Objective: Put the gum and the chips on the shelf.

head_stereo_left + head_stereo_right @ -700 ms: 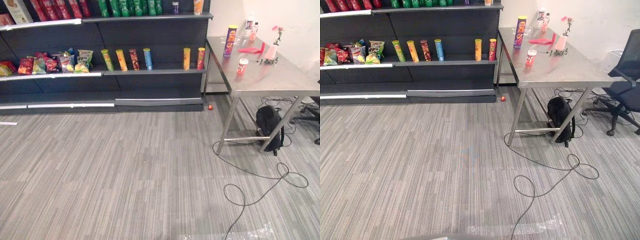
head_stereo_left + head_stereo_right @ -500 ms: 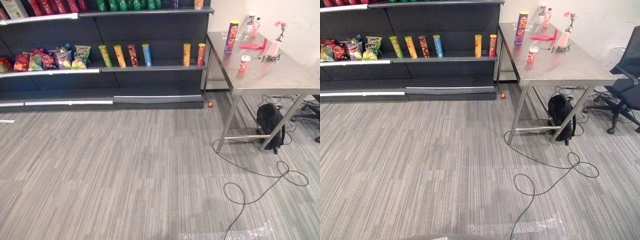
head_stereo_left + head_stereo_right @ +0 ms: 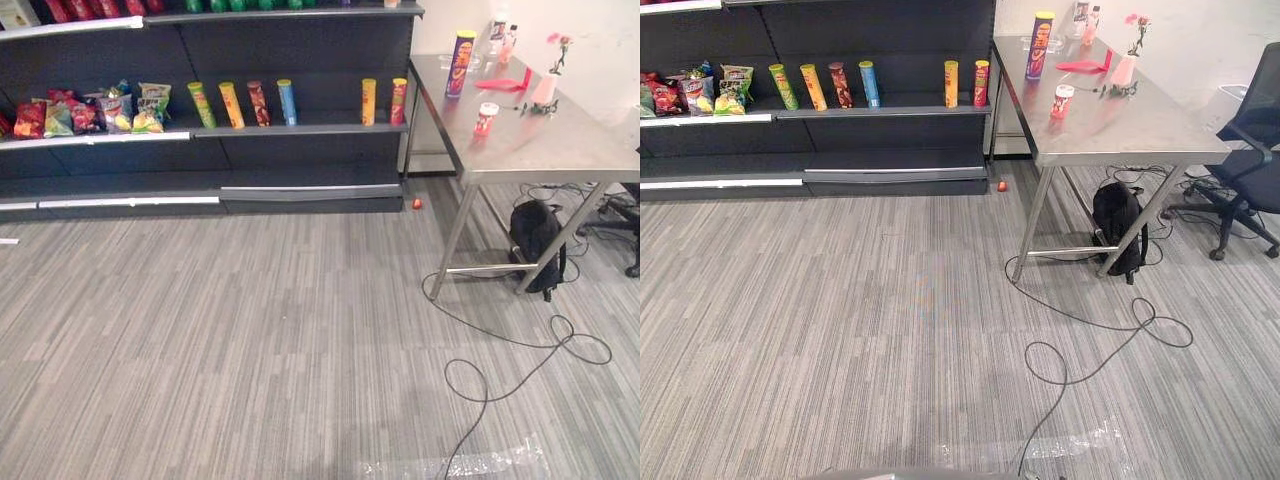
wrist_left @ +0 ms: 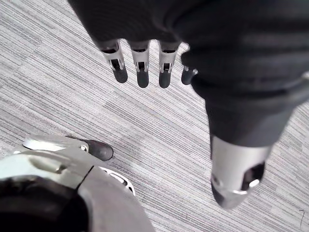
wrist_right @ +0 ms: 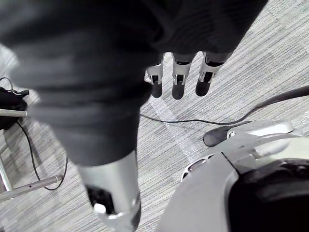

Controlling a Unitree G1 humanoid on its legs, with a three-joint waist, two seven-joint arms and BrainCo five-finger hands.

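A tall purple-and-yellow chips can (image 3: 460, 63) stands upright at the back of the steel table (image 3: 560, 150). A small red-and-white gum tub (image 3: 486, 119) stands nearer the table's middle. The dark shelf (image 3: 300, 130) runs along the back wall, left of the table, with several chip cans (image 3: 285, 102) in a row and chip bags (image 3: 90, 110) at its left. My left hand (image 4: 141, 67) hangs over the carpet, fingers straight, holding nothing. In its own wrist view my right hand (image 5: 177, 79) also hangs open and empty above the carpet.
On the table also stand a pink vase with a flower (image 3: 546, 92), a red flat object (image 3: 503, 85) and small bottles (image 3: 500, 35). A black backpack (image 3: 535, 235) leans under the table. An office chair (image 3: 1250, 170) stands at the right. A small red object (image 3: 417, 204) lies by the shelf foot.
The whole picture has shifted a little, so the camera moved: shelf and table sit slightly higher and further left. Nothing on the shelf or table has moved.
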